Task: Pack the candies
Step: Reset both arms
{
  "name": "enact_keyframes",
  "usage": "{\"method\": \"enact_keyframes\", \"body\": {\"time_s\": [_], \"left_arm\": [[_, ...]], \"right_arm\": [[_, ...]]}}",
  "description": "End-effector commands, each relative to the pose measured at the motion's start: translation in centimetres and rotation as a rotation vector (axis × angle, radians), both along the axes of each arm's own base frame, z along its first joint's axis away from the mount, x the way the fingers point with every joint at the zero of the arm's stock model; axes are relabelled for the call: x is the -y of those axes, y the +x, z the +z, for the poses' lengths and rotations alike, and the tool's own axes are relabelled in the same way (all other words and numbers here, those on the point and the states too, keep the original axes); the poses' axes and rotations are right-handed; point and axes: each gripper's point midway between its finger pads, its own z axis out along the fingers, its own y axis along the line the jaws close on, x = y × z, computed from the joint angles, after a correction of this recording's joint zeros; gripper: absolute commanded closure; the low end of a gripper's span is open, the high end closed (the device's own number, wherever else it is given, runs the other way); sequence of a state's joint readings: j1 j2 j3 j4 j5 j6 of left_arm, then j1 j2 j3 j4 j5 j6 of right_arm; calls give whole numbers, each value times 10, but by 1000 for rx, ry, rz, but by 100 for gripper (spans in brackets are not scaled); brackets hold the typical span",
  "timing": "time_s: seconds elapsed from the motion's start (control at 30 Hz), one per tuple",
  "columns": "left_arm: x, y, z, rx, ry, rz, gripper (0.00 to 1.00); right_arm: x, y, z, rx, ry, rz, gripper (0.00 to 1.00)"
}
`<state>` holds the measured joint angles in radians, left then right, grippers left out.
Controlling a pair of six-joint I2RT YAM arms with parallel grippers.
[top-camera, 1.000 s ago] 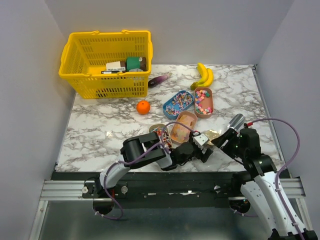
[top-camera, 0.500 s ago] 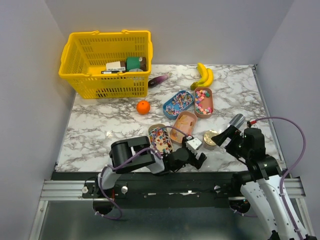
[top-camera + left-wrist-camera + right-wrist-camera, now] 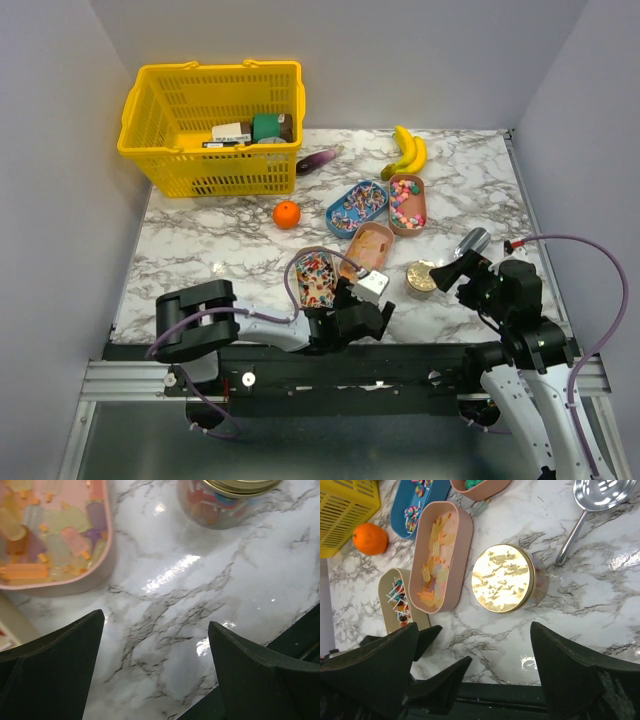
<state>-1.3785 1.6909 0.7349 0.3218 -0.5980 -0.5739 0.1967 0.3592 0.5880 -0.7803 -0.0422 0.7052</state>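
Both arms stand further back than in the earlier frame, left gripper (image 3: 156, 622) and right gripper (image 3: 475, 627) wide open and empty; some candies (image 3: 215, 510) sit in the lidded jar (image 3: 503, 578) just ahead of the right one, so packing appears closed out and the next move calls for a clear retreat.

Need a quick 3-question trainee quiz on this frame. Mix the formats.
1. True or false: the jar has its gold lid on.
2. Which of these lies closest to the jar? A. metal scoop B. orange C. bananas
3. Fill in: the left end effector and the right end effector both have their jaws ___ over bare table, holding nothing.

Key: 1 true; 2 A; 3 open.
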Motion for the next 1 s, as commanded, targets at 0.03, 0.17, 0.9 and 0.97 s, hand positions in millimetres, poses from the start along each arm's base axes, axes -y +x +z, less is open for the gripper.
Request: {"method": "enact_keyframes", "body": {"time_s": [0.03,0.17,0.9,0.97], "left_arm": [[-49,35,44,27,57,193,1],[-65,50,75,33,-22,198,1],[-146,51,100,95,-64,335,1],[-147,51,101,96,-66,339,1]], "right_arm": [[4,1,-3,7,-36,-3,0],[4,1,-5,4,-36,4,0],[4,-2,-6,-8,-29,-3,0],[3,-3,-7,-10,-29,2,0]]}}
